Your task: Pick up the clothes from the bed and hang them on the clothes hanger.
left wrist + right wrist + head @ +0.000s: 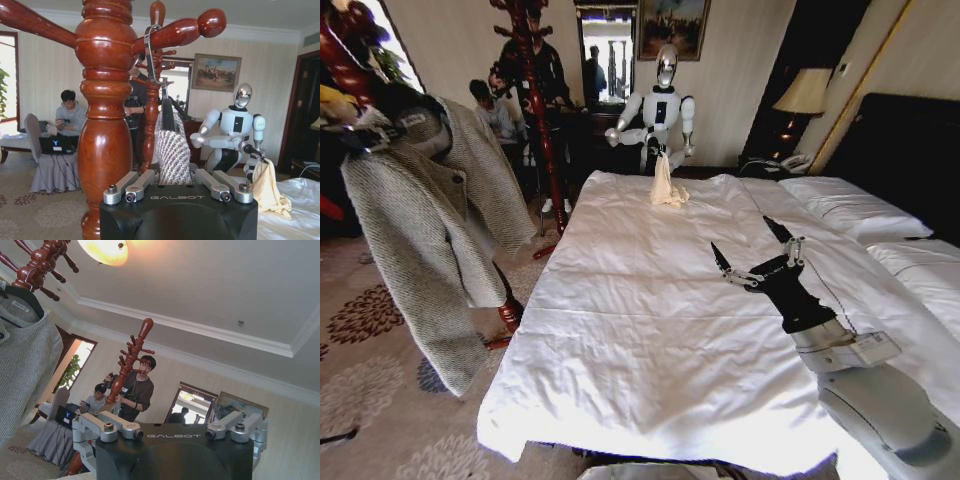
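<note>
The clothes, a grey-beige speckled knit jacket, hang on the black clothes hanger at the left, off the bed. The hanger's silver hook loops over a peg of the red wooden coat stand. My left gripper is up at the jacket's shoulder, shut on the knit fabric. High over the white duvet at the right, my right gripper stands open and holds nothing. The right wrist view shows the jacket and hanger off to one side.
A second red coat stand stands beyond the bed's far left corner. Another robot at the far side holds a cream cloth over the bed. White pillows lie at the right, and patterned carpet covers the floor.
</note>
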